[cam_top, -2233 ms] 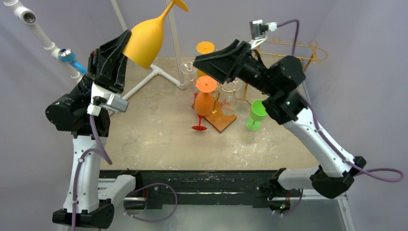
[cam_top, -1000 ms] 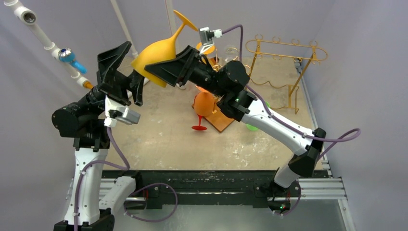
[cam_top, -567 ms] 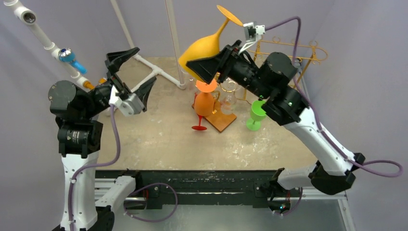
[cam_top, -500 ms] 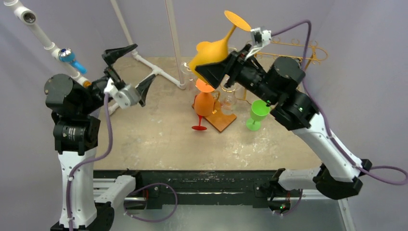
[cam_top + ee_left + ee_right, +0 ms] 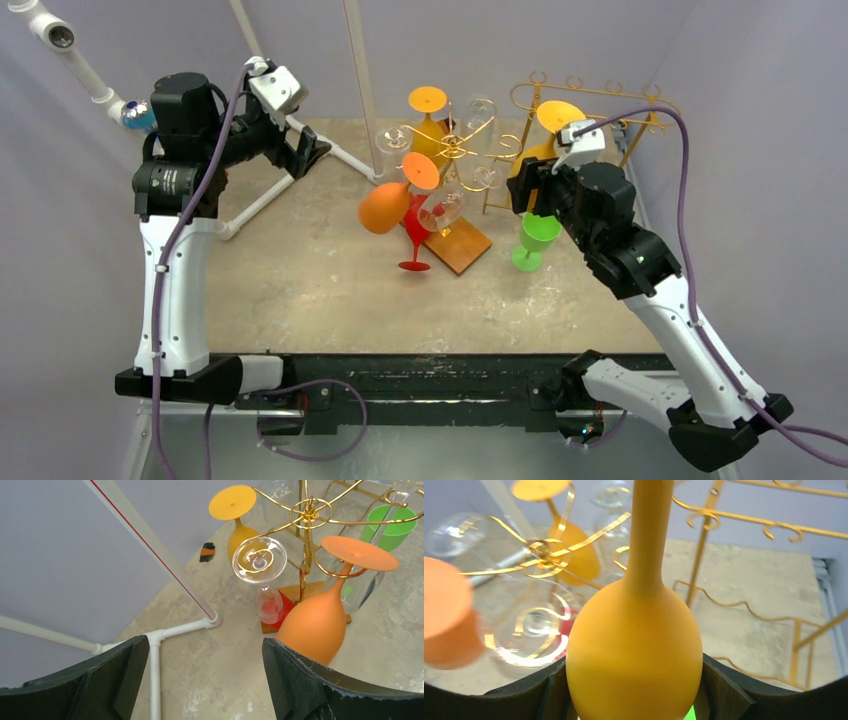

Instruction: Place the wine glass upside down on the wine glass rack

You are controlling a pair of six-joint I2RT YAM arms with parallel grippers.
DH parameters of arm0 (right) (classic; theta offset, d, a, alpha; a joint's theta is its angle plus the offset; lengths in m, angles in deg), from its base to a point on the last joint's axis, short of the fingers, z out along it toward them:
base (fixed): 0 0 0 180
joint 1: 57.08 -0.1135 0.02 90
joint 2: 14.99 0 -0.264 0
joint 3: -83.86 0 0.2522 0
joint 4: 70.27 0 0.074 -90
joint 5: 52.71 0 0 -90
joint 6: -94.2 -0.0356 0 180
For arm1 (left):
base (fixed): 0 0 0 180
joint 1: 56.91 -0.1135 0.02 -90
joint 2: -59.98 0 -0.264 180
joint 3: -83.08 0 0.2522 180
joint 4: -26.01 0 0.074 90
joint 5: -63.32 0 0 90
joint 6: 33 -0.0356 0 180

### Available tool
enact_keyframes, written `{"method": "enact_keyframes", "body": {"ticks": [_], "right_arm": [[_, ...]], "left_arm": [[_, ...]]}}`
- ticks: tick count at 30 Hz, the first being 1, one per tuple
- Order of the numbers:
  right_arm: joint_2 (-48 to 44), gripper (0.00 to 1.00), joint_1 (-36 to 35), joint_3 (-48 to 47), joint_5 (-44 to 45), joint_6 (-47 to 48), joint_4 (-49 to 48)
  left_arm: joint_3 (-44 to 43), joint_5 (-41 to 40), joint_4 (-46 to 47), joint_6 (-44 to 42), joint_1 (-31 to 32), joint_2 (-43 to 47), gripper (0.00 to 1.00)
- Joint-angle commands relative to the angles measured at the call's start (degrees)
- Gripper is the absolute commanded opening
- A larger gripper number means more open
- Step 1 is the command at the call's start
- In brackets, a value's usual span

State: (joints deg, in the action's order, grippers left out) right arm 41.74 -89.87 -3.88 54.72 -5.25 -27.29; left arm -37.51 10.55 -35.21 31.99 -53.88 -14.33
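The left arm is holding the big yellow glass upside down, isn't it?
No, it is the right arm: the right fingers hold the yellow glass upside down, as the right wrist view shows. The left fingers are open and empty.

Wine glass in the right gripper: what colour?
The wine glass is plain yellow-orange, no pattern; shows best in the right wrist view.

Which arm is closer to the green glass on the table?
Right. The right end effector, gripping the yellow wine glass, is close behind the green glass; the left end effector is far off at the back left.
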Motion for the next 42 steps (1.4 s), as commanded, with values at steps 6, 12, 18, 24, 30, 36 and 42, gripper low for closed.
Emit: {"method": "enact_keyframes", "body": {"ticks": [6,12,18,24,30,36,42], "right_arm": [[2.41,0.35,7.66,4.29,-4.59,1.00,-1.74],[3.13,0.34,9.18,3.78,-1.50,3.55,-2.45],[5.55,0.25,13.19,5.01,-3.19,2.84,-5.61],[7.17,0.26,16.36,8.99,-4.90,2.43,-12.47],[10.11,0.23,16.64,10.71,-5.32,4.49,-16.89],[14.76,0.22,16.72,9.83,-8.64,5.37,-18.32],[16.38,0.29,16.73,10.46,-11.07,6.73,-20.68]], "left_arm": [[2.91,-4.83,-3.88,2.26,-0.19,2.34,0.88],[10.53,-2.37,0.15,2.24,-0.21,5.11,0.87],[10.80,-0.09,0.72,3.13,-0.21,3.62,0.86],[11.20,-0.56,1.00,2.19,-0.21,3.87,0.86],[12.64,-0.30,2.14,1.64,-0.21,4.60,0.86],[12.74,0.32,2.37,1.80,-0.21,4.47,0.85],[12.67,0.55,2.38,1.07,-0.21,4.83,0.85]]}}
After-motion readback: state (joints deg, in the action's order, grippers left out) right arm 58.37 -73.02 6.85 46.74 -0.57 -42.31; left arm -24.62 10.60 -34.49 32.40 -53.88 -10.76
